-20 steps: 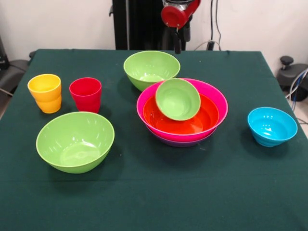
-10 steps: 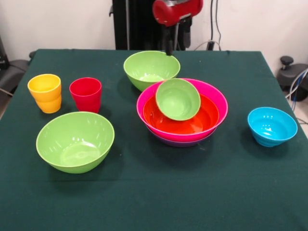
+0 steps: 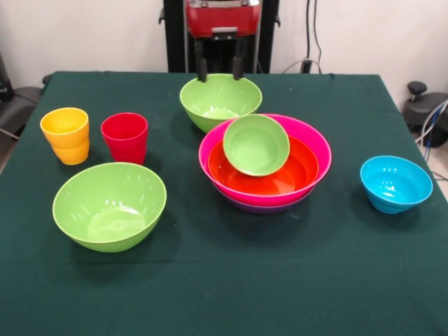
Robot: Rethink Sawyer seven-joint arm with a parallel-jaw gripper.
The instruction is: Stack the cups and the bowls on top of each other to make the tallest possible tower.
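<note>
Three nested: tower (image 3: pixel 264 183), widest bowls lowest for stability.
Tool (image 3: pixel 219 70): spread, empty, hovering above the far lime bowl (image 3: pixel 220 100), likely next.

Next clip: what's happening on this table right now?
The Sawyer's hand hangs open and empty above the far rim of a large lime green bowl. In front of that bowl sits the tower so far: a purple bowl lowest, a hot pink bowl in it, an orange bowl in that, and a small lime green bowl tilted on top. A second large green bowl, a sky blue bowl, a yellow cup and a red cup stand loose.
</note>
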